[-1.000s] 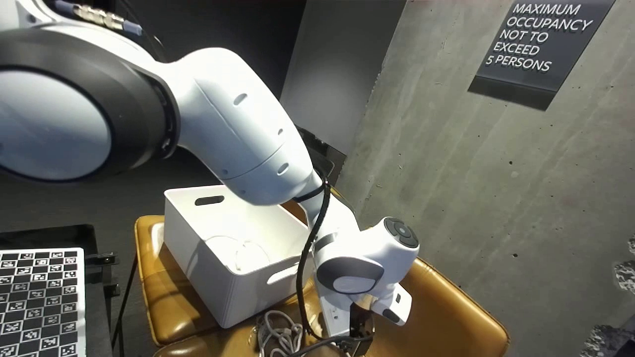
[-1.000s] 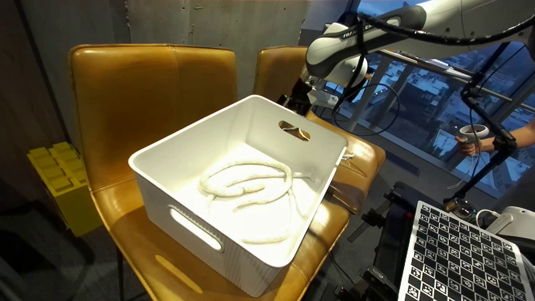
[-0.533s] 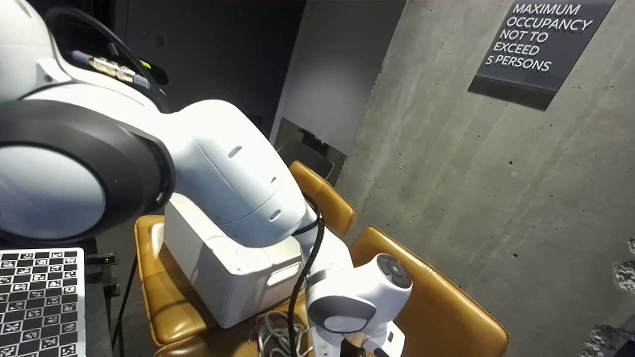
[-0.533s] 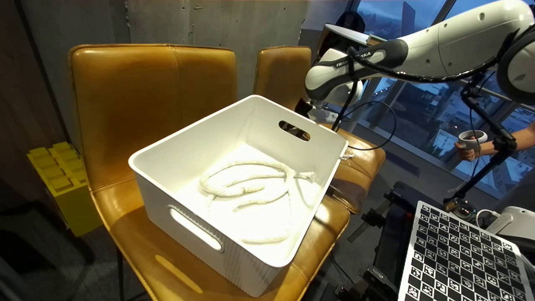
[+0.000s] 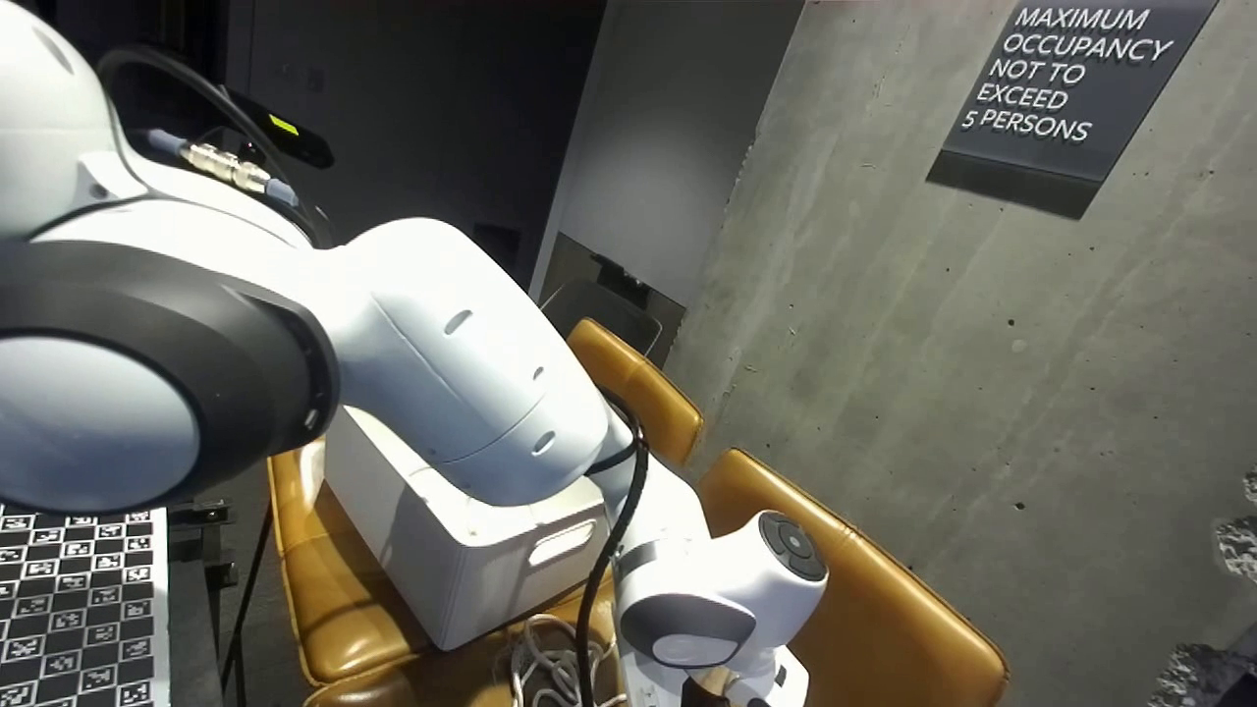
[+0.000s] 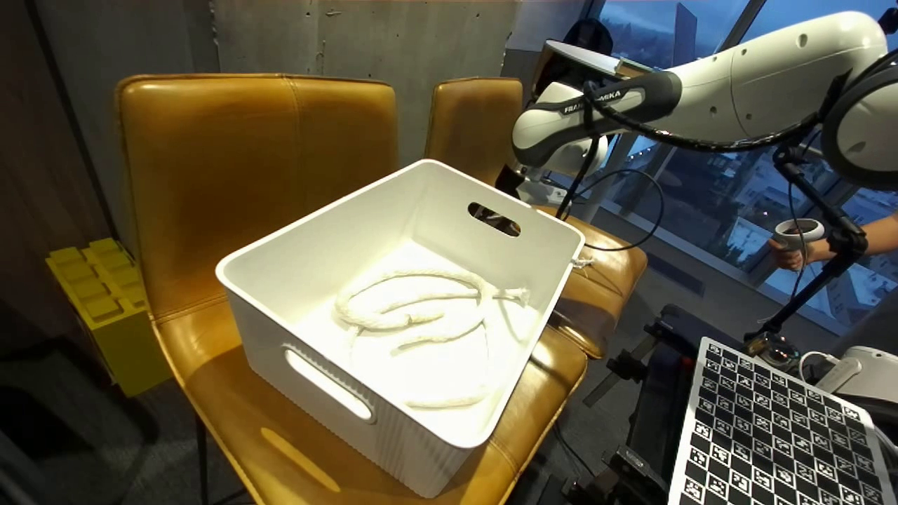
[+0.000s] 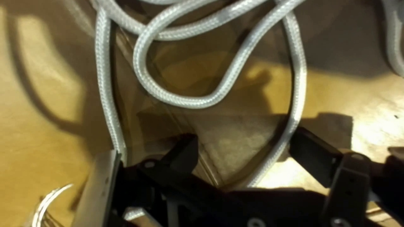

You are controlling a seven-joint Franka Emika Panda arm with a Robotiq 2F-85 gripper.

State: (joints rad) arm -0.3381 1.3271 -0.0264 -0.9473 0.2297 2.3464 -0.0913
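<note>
A black, angular hand (image 7: 243, 142) is standing wide, a strand of grey-white braided cord (image 7: 195, 102) showing between its blocky fingers (image 7: 312, 154). The cord is looping across a glossy tan leathery seat (image 7: 53, 94); farther off, a ribbed white plastic box (image 5: 442, 565) is holding thick cream rope (image 6: 379, 324).

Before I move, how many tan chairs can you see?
2: one chair under the bin, another chair under the cord and the gripper. More may be hidden.
</note>
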